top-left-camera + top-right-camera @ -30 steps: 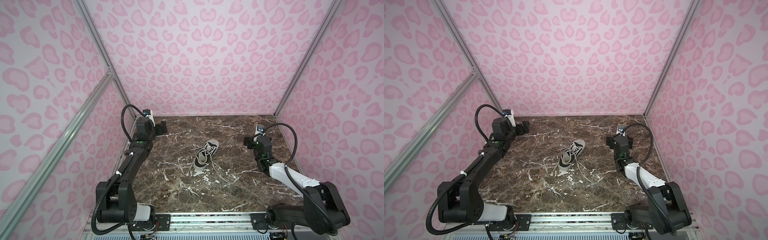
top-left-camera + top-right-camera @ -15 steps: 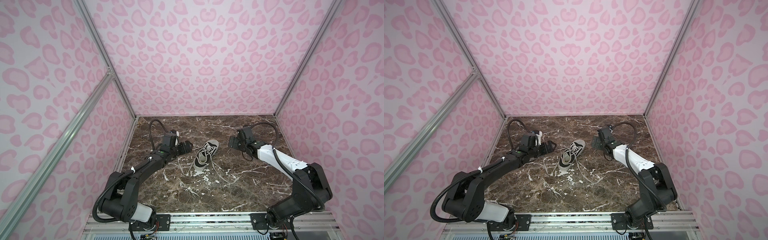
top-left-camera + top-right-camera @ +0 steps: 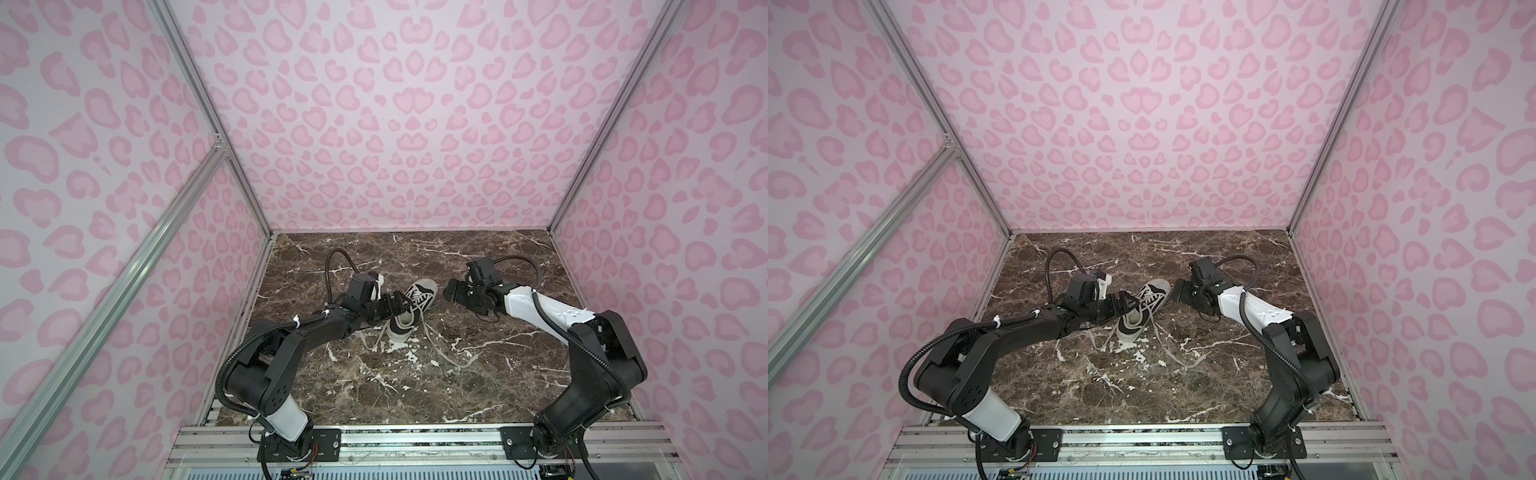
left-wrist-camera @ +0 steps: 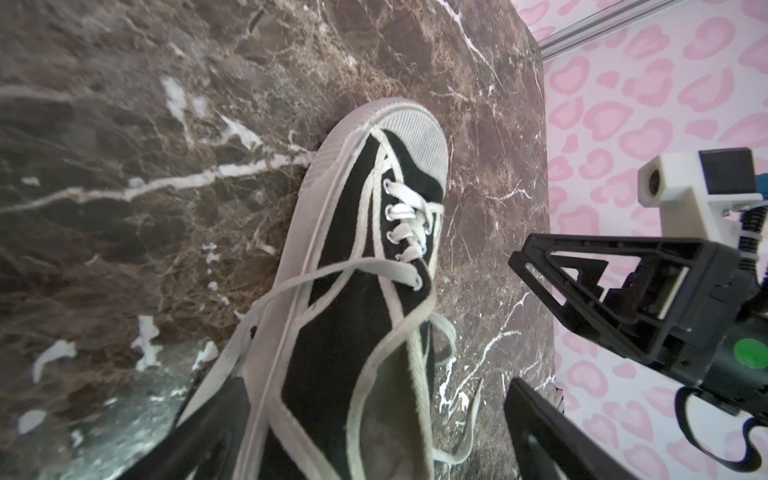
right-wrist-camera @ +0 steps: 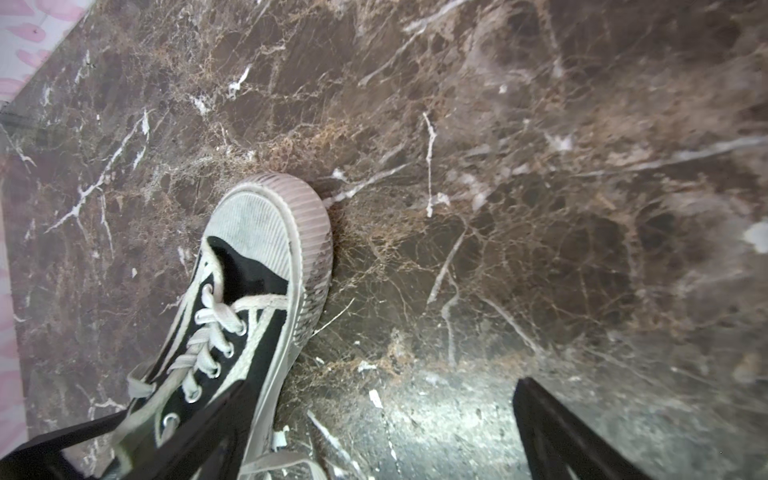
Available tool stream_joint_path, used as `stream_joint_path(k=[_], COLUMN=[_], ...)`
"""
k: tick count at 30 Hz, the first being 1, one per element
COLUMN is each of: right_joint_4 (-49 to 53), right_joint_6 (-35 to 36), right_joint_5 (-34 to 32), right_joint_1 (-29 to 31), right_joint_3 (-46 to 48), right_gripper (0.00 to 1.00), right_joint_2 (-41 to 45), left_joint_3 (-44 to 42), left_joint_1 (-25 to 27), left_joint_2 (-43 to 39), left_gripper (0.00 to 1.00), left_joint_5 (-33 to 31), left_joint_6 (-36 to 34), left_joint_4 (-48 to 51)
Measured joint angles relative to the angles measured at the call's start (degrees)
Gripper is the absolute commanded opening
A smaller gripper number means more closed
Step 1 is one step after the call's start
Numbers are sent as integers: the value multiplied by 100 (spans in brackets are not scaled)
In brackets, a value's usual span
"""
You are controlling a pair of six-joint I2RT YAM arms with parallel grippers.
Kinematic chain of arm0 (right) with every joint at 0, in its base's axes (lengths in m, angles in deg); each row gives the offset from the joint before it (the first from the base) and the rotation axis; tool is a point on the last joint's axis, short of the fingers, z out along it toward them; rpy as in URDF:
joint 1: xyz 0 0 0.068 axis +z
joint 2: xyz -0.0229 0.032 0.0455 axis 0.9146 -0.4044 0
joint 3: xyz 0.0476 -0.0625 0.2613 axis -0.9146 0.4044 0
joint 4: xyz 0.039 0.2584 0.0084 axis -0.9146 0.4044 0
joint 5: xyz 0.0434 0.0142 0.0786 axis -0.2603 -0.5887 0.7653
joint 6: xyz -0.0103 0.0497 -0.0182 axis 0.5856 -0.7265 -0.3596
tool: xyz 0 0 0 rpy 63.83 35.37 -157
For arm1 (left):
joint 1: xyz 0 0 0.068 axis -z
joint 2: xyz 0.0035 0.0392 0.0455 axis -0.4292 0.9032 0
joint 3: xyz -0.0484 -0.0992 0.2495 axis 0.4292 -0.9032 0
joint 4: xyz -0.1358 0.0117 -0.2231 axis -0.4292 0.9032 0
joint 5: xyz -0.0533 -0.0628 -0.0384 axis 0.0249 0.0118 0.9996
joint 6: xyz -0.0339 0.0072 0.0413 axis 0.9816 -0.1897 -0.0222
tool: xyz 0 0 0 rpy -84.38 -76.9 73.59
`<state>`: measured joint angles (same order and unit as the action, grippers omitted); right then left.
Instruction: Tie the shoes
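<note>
Black arms (image 3: pixel 299 337), white links (image 3: pixel 540 309), corrugated cables (image 3: pixel 328 270)

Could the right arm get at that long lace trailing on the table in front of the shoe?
Probably yes. The right gripper is open beside the shoe; the lace lies loose on bare table on that arm's side, nothing covering it, and the left gripper is on the shoe's far side.

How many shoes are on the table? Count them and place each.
1. The black sneaker lies at the middle of the marble table, toe toward the back wall, between the left pincer and right pincer. None seems hidden.
</note>
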<state>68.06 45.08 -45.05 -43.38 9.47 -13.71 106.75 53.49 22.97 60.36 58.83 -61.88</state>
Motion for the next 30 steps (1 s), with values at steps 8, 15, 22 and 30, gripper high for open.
stream_joint_path(k=[8, 15, 22, 30], right_joint_4=[-358, -684, -914, -942], right_joint_6=[-267, -420, -437, -369], right_joint_5=[446, 706, 1108, 1659], right_joint_1=[0, 0, -4, -22], right_joint_3=[66, 131, -295, -1036], right_gripper=[99, 99, 99, 99], right_joint_2=[-260, -426, -890, -1615], left_joint_3=[-214, -225, -223, -61], left_joint_1=[380, 791, 916, 789], left_joint_2=[-157, -129, -177, -728], left_gripper=[97, 98, 98, 98], left_joint_5=[-46, -136, -236, -772], left_joint_6=[258, 466, 570, 393], left_joint_4=[-192, -289, -289, 446])
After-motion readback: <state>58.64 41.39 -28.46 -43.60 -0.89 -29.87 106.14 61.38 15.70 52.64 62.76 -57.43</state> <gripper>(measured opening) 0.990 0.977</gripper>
